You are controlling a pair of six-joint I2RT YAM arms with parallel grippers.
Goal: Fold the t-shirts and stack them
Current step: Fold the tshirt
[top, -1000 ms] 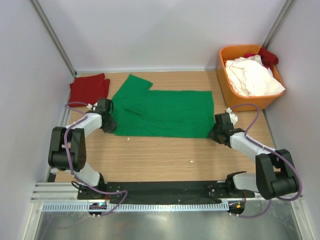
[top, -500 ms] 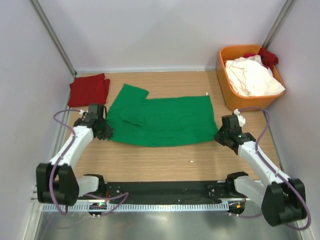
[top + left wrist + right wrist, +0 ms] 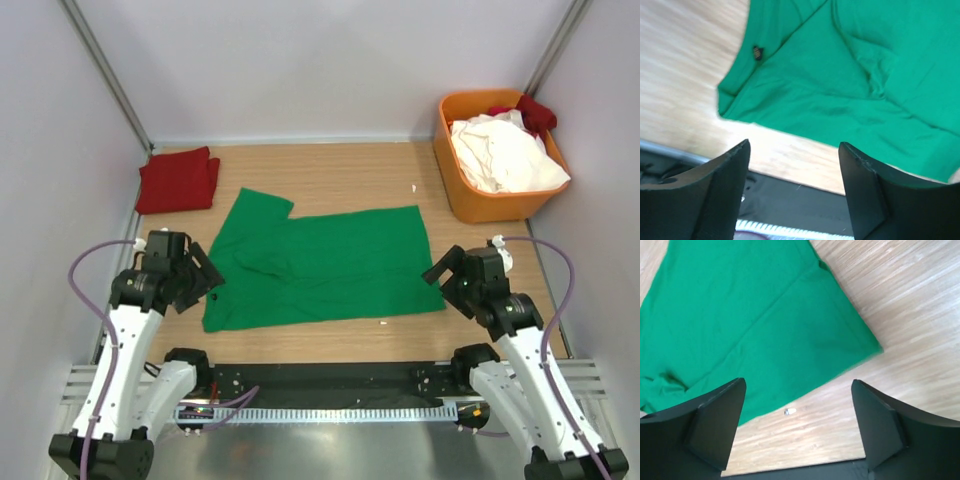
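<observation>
Material: the green t-shirt (image 3: 320,262) is soft, light cotton. Expect it to be limp, to hold no shape once lifted, and to drag and wrinkle on the wood.
Grip points: take hold at the corners and hems, not mid-panel. Pinch low against the table (image 3: 330,170) so that every layer enters the jaws; thin cloth may slip out of a shallow pinch.
Shirt position: it lies spread flat on the middle of the table, between the two arms. One sleeve points to the far left, and creases gather left of centre.
Left end effector (image 3: 794,150): released and empty. It hovers above the shirt's near-left corner, clear of the cloth. The wrist view shows that corner just beyond the fingers, with a small dark tag (image 3: 756,52) on the band near it.
Right end effector (image 3: 799,385): released and empty. It hovers near the near-right corner without touching it.
Other shirts: the dark red t-shirt (image 3: 178,180) lies folded at the far-left corner of the table. The white and red t-shirts (image 3: 505,150) are heaped in the orange bin (image 3: 450,190) at the far right.
Stage: judged ready for folding; both near corners are within reach.
</observation>
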